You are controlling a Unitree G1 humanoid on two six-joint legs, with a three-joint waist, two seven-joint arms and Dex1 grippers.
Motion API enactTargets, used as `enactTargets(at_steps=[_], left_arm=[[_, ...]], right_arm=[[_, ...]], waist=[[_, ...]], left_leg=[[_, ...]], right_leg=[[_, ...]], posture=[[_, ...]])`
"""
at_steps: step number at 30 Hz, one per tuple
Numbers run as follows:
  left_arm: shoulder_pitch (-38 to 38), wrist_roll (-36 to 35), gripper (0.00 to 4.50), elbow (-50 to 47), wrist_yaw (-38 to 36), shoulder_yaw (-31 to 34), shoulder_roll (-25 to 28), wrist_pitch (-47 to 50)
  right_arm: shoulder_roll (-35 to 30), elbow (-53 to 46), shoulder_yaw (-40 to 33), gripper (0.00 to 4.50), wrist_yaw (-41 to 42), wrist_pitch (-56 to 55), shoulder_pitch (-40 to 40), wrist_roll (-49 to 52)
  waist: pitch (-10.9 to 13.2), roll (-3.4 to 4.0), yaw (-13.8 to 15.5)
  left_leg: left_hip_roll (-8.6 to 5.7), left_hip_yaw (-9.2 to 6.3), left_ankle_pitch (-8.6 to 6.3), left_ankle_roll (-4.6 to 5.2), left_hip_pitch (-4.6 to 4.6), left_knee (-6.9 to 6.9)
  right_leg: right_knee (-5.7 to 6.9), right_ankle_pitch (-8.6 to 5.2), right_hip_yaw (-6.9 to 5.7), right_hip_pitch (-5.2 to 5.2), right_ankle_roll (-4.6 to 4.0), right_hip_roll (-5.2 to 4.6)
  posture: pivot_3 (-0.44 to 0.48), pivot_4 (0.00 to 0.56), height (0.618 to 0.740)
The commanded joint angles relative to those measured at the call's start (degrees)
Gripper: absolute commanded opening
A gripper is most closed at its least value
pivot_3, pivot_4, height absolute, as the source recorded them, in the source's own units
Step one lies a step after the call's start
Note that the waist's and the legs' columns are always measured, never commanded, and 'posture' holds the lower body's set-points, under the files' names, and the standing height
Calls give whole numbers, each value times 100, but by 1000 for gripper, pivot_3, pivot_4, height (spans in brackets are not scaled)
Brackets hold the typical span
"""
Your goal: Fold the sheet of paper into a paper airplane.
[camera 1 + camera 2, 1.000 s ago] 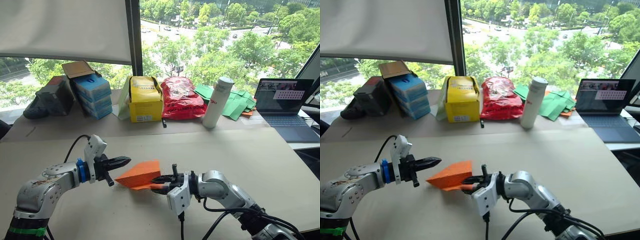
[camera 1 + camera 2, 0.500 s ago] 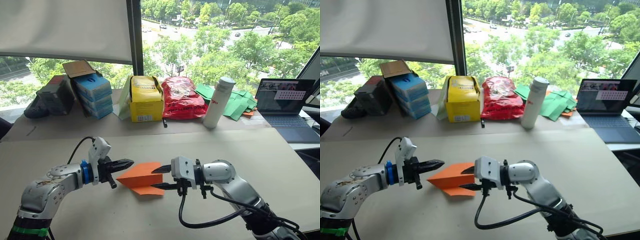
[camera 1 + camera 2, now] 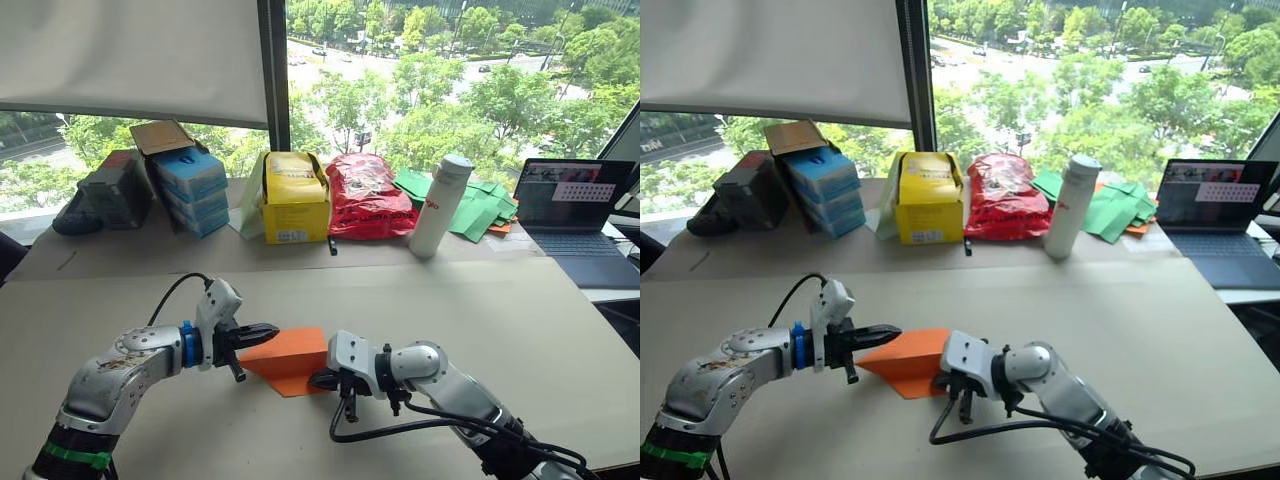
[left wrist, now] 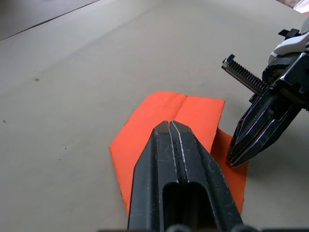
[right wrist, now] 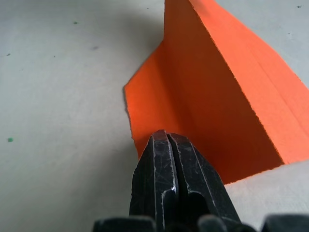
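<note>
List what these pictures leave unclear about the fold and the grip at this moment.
- Left wrist view: the left gripper, fingers together, covers the middle of the sheet of paper; whether it pinches a layer is hidden.
- Right wrist view: the right gripper hides the paper's near edge.
- Eye views: the raised flap blocks the paper's underside; crease lines are too small to read.

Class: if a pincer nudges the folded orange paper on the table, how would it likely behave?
The orange paper looks thin and light, so it would probably slide or flip easily on the smooth table. One flap stands raised in the right wrist view, so it likely bends rather than resists. Its creases probably add slight stiffness.
</note>
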Motion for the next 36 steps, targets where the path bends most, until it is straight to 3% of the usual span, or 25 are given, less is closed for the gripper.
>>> enactTargets(at_steps=[1,6,17,20,28,31,36], left_arm=[[-54,497,0,53,-309,-387,221,-483],[167,615,0,-184,-646,-623,391,-643],[527,782,0,-371,-515,-579,209,-814],[577,661,0,-628,-483,-502,85,-841],[985,999,0,-948,-725,-708,360,-1252],[1056,1251,0,-897,-856,-868,504,-1515],[1121,1519,0,-869,-1010,-1048,598,-1942]], right_arm=[[-40,-100,61,44,-61,314,29,-90],[-30,-147,37,44,-160,466,36,-97],[-140,-818,-291,44,-179,933,3,239],[-247,-1141,-489,44,-152,1249,57,439],[-672,-1880,-1261,44,86,1917,371,1382],[-665,-1630,-1402,44,1,1861,166,1453],[-578,-1001,-932,44,-138,1414,-177,1046]], waist=[[0,0,2],[0,-1,-2],[0,-1,27],[0,-1,42],[0,0,59],[0,0,63],[0,0,50]], left_leg=[[0,1,0,1,0,0],[1,6,-2,3,-1,0],[2,3,-19,34,-7,11],[2,3,-19,33,-15,22],[4,1,-31,54,-12,20],[4,0,-34,59,-10,20],[3,3,-34,58,-7,17]], right_leg=[[-1,0,1,0,0,0],[-3,0,0,-2,0,3],[2,0,-3,-2,1,0],[-1,1,-9,-3,5,-2],[-3,1,-4,-3,5,-3],[-2,2,-4,-1,4,-4],[0,2,-6,-3,3,-1]], posture=[[0,150,740],[0,150,740],[0,150,740],[0,150,740],[0,150,740],[0,150,740],[0,150,740]])
